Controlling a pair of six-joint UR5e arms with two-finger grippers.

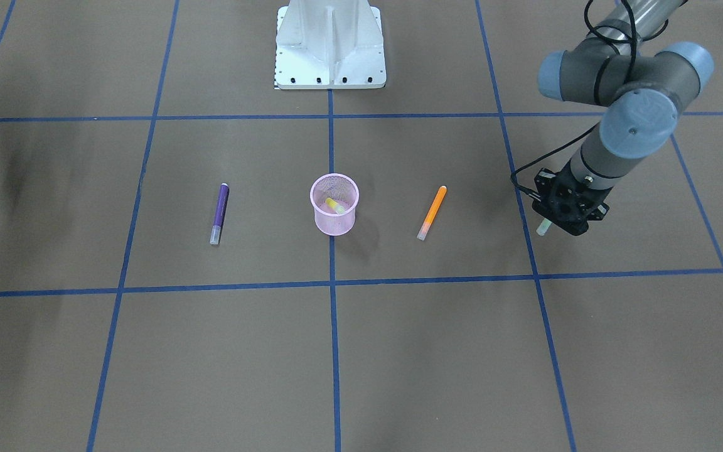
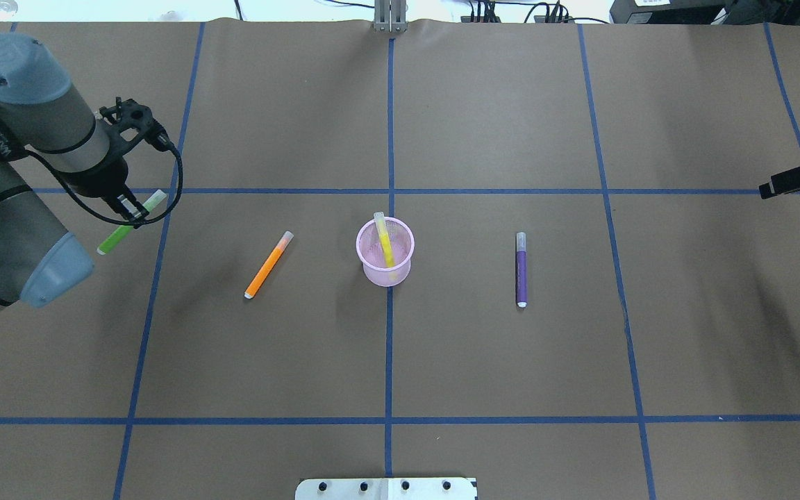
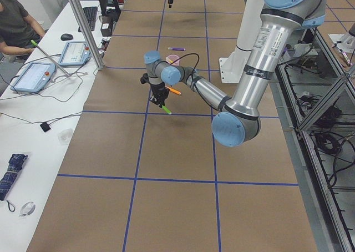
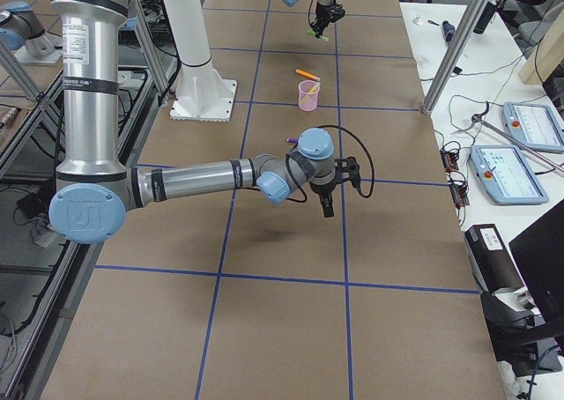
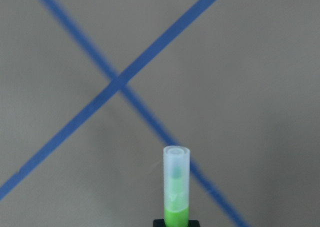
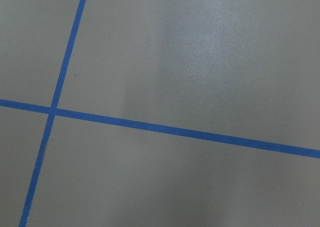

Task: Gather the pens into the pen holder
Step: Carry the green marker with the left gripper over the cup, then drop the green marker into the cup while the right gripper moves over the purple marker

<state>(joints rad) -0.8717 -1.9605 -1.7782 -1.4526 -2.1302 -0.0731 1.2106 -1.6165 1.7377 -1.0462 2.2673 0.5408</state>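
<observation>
My left gripper (image 2: 130, 215) is clamped on the slim green marker pen (image 2: 114, 239) near its middle. Its pale translucent cap pokes out ahead of my fingers, over a crossing of blue tape lines (image 5: 117, 82). To the right of that gripper the orange pen (image 2: 269, 264) lies flat on the brown table (image 2: 511, 347). Past it the small pink wire-mesh cup (image 2: 372, 274) stands upright with the yellow pen (image 2: 386, 250) leaning inside. The purple pen (image 2: 521, 271) lies beyond the cup, nearer my right gripper (image 2: 782, 185). I cannot tell how far that one is open.

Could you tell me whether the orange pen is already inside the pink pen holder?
No, the orange pen lies flat on the table apart from the pen holder, which holds only the yellow pen.
</observation>
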